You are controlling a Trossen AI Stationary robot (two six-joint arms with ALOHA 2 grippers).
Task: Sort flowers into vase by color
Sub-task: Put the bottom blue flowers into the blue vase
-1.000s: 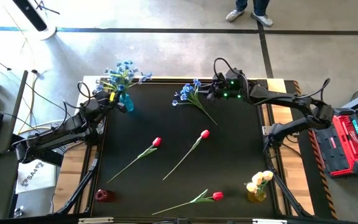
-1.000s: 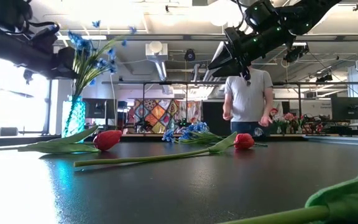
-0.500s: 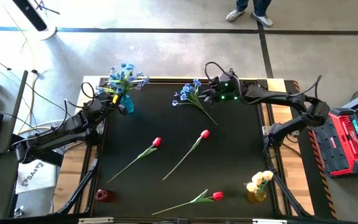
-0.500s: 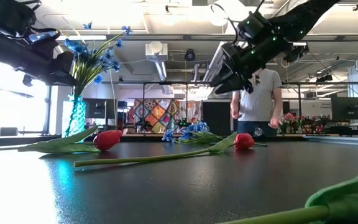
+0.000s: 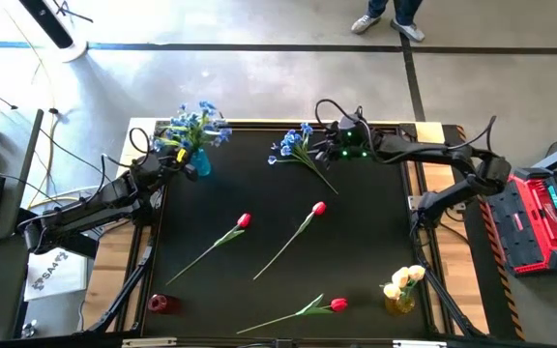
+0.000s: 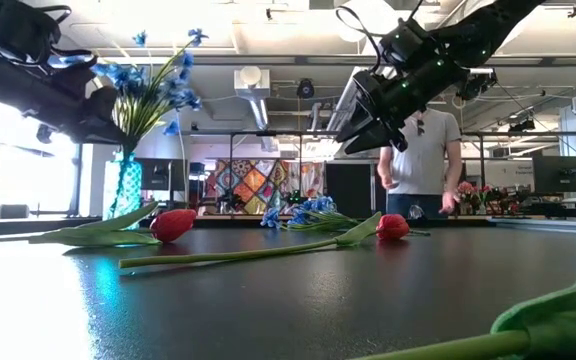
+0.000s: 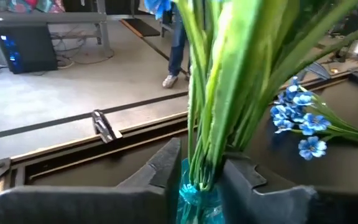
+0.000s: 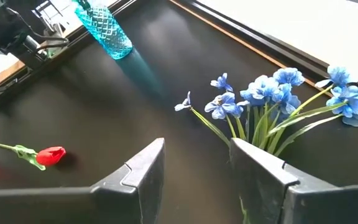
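Observation:
A blue spray (image 5: 196, 121) stands in the teal vase (image 5: 197, 162) at the table's far left. My left gripper (image 7: 202, 171) is slightly open, one finger on either side of the green stems (image 7: 207, 124) just above the vase's mouth. A second blue spray (image 5: 296, 147) lies flat at the far middle. My right gripper (image 8: 197, 165) hovers open above its stem end, clear of it. Three red tulips (image 5: 244, 221) (image 5: 318, 208) (image 5: 337, 304) lie on the black tabletop. Pale yellow tulips (image 5: 404, 278) stand in a vase at the near right. My left gripper has its fingers (image 7: 166, 168) close on either side of the spray's stems (image 7: 205, 162), level with the table, just above the vase's mouth. Whether they touch the stems, I cannot tell. The spray stands upright in the vase.
A small red vase (image 5: 160, 304) stands at the near left corner. A person (image 6: 418, 150) stands beyond the table's far edge. Bare black tabletop (image 5: 375, 232) lies between the tulips and the right edge.
My right gripper has sunk and gone toward the table's left, nearer the blue spray lying on the table. The spray in the teal vase has swung more upright, its blossoms shifting while the vase stays put.

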